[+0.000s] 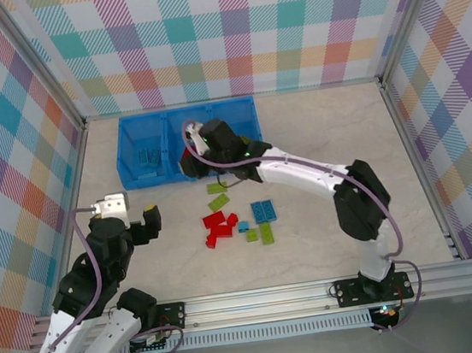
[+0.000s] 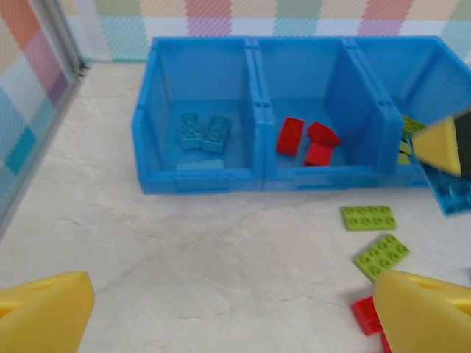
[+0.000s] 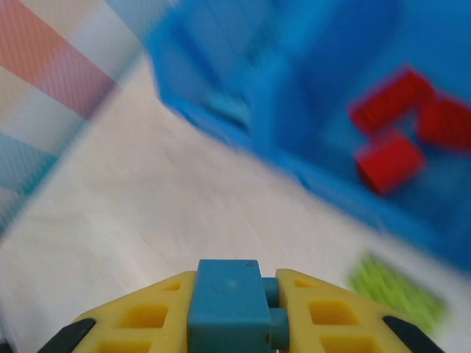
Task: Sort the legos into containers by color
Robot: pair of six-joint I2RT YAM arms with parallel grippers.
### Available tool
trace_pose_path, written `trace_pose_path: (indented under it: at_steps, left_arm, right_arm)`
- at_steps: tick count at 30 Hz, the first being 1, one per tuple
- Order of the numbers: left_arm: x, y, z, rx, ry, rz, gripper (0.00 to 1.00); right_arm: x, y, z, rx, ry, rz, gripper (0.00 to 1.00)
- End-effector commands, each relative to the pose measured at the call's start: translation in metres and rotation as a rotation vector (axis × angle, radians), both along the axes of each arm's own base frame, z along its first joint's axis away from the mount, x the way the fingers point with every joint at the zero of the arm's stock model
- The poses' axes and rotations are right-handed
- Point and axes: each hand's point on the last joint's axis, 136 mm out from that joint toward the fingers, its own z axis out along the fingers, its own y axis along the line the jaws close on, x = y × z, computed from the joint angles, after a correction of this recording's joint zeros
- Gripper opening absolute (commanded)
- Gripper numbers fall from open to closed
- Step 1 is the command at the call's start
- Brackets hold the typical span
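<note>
This is a robot test cell in a lab: a pale stone-look table [image 1: 317,132] is boxed in on three sides by flat panels [image 1: 235,30] printed in a pastel check and held by bare metal posts [image 1: 44,72]. Two robot arms [image 1: 304,172] trailing loose cables [image 1: 396,234] are bolted to a slotted metal rail [image 1: 260,298] at the near edge. A blue tray [image 1: 146,177] and scattered toy bricks [image 1: 216,224] are laid out on the table like a set exercise.

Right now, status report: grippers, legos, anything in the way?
Left gripper open, empty. Right gripper shut on light blue lego, by tray front. Loose legos on table. No obstruction seen.
</note>
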Motion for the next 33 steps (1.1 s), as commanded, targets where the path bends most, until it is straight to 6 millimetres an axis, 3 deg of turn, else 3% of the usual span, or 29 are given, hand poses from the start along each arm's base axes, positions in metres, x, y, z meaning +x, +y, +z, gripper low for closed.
trace_pose_path:
  at_steps: [1, 7, 14, 16, 19, 21, 25, 29, 33]
  left_arm:
    - [-0.008, 0.021, -0.001, 0.06, -0.017, 0.078, 0.98]
    - [-0.012, 0.026, 0.001, 0.059, -0.053, 0.089, 0.99]
    - [-0.004, 0.016, -0.008, 0.095, 0.009, 0.042, 0.99]
    - [-0.003, 0.016, -0.009, 0.095, 0.013, 0.044, 0.99]
    - [-0.003, 0.015, -0.008, 0.082, 0.006, 0.043, 0.99]
    - [-0.003, 0.016, -0.008, 0.079, 0.004, 0.045, 0.99]
    - [-0.002, 0.015, -0.008, 0.08, 0.002, 0.041, 0.99]
    - [-0.001, 0.014, -0.009, 0.081, 0.01, 0.036, 0.99]
    - [-0.002, 0.015, -0.009, 0.08, 0.009, 0.034, 0.99]
  right_arm:
    - [0.026, 0.043, 0.007, 0.105, -0.108, 0.052, 0.22]
    - [0.079, 0.083, 0.008, 0.18, -0.219, 0.061, 0.22]
    - [0.112, 0.104, -0.001, 0.197, -0.217, 0.084, 0.24]
    - [0.118, 0.105, -0.004, 0.188, -0.211, 0.071, 0.29]
    - [0.127, 0.101, -0.014, 0.175, -0.206, 0.046, 0.43]
    - [0.13, 0.096, -0.02, 0.166, -0.193, 0.038, 0.52]
    - [0.126, 0.09, -0.017, 0.148, -0.19, 0.064, 0.58]
    - [0.121, 0.087, -0.005, 0.128, -0.207, 0.082, 0.59]
    - [0.103, 0.078, 0.014, 0.058, -0.249, 0.168, 0.72]
